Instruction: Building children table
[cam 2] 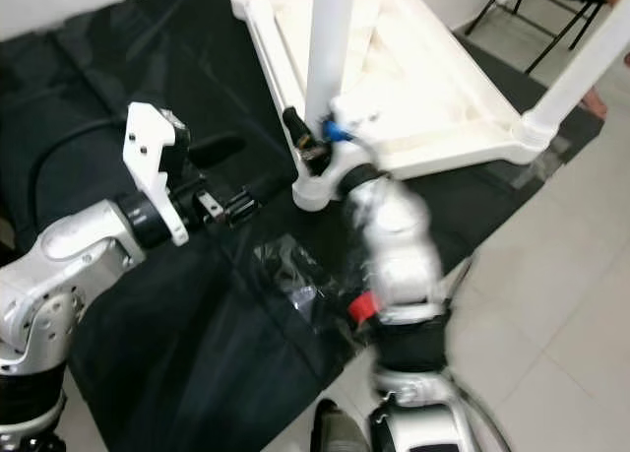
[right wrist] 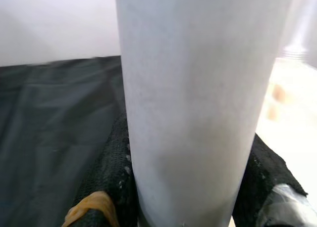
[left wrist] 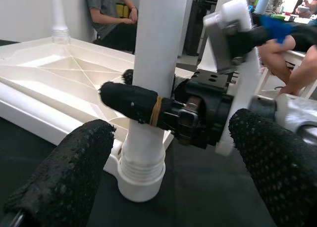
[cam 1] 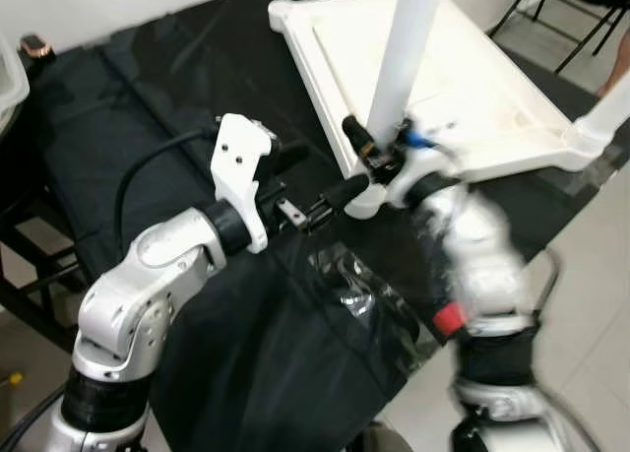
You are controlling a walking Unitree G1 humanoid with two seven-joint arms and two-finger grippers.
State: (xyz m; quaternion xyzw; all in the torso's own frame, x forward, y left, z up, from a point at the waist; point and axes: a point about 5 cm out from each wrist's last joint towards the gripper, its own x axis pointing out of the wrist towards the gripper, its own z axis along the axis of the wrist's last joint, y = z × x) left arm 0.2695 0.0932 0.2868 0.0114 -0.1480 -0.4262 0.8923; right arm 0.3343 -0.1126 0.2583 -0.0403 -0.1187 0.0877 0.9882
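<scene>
My right gripper [cam 1: 379, 149] was clamped around the white table leg [cam 1: 406, 53], low on the tube just above its socket; in the right wrist view one black finger [right wrist: 106, 180] pressed each side of the tube. My right arm [cam 1: 477, 265] was blurred, rising from the lower right of the frame toward the leg.

My left gripper [left wrist: 163, 187] was released, its two knobbly fingers [left wrist: 64, 180] spread wide and apart from the leg, pointing at the leg's threaded base. In the left eye view that gripper sat at the middle of the frame, just left of the socket, with my left arm [cam 1: 148, 294] coming up from the lower left.

The leg stood upright in a corner socket [cam 1: 362, 198] of the white children's tabletop [cam 1: 472, 88], which lay upside down with its ribbed underside facing up, in the upper right of the frame. A second leg [cam 1: 610, 112] stood at the tabletop's corner by the right edge.

The tabletop rested on a black cloth [cam 1: 138, 107] covering the table. A crumpled clear plastic bag [cam 1: 359, 294] lay on the cloth below the socket. In the left wrist view, a seated person [left wrist: 111, 14] was at the upper left.
</scene>
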